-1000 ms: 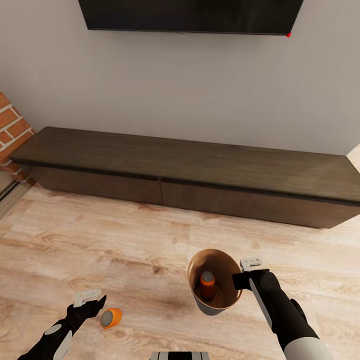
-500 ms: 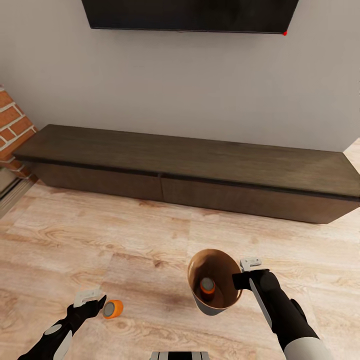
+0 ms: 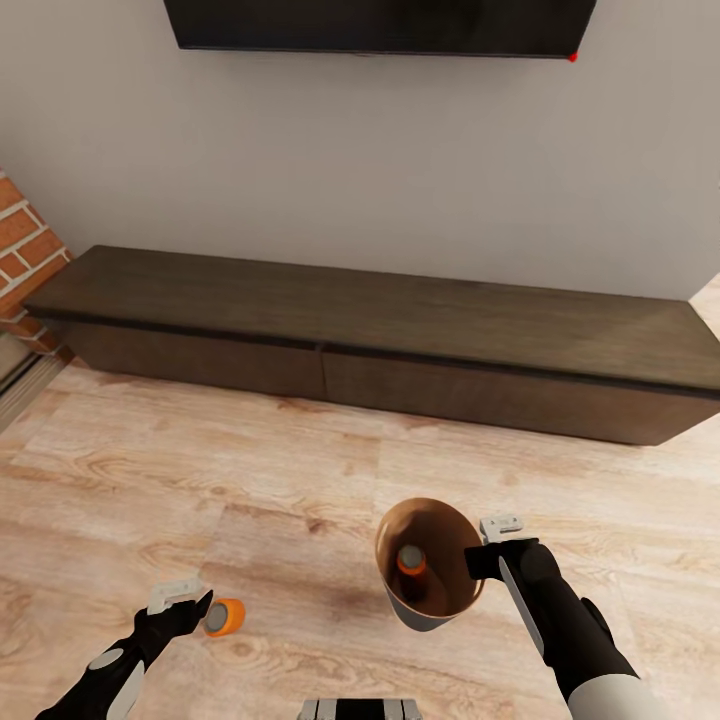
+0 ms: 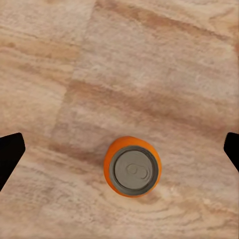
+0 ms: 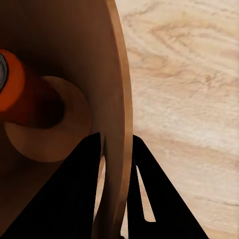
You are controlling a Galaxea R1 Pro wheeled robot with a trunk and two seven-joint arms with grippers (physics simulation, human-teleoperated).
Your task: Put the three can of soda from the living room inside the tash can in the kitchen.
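Observation:
My right gripper (image 3: 482, 545) is shut on the rim of the trash can (image 3: 430, 600), a light grey bin with a copper-brown inside, and holds it above the floor. In the right wrist view one finger sits inside the bin wall (image 5: 118, 99) and one outside. An orange soda can (image 3: 410, 560) leans inside the bin, seen also as the orange can (image 5: 17, 99). A second orange can (image 3: 225, 617) stands on the wood floor just right of my left gripper (image 3: 190, 600). In the left wrist view that can (image 4: 132, 167) lies below my open left gripper (image 4: 119, 149). The blue can is out of view.
A long, low dark wood TV cabinet (image 3: 380, 340) runs along the wall ahead, with the wall TV (image 3: 380, 25) above it. The brick fireplace edge (image 3: 25, 260) stands at the left. Light wood plank floor (image 3: 300, 470) lies between me and the cabinet.
The whole view has shifted slightly. The orange can on the floor now sits closer to my left fingertips. The can inside the bin has shifted a little.

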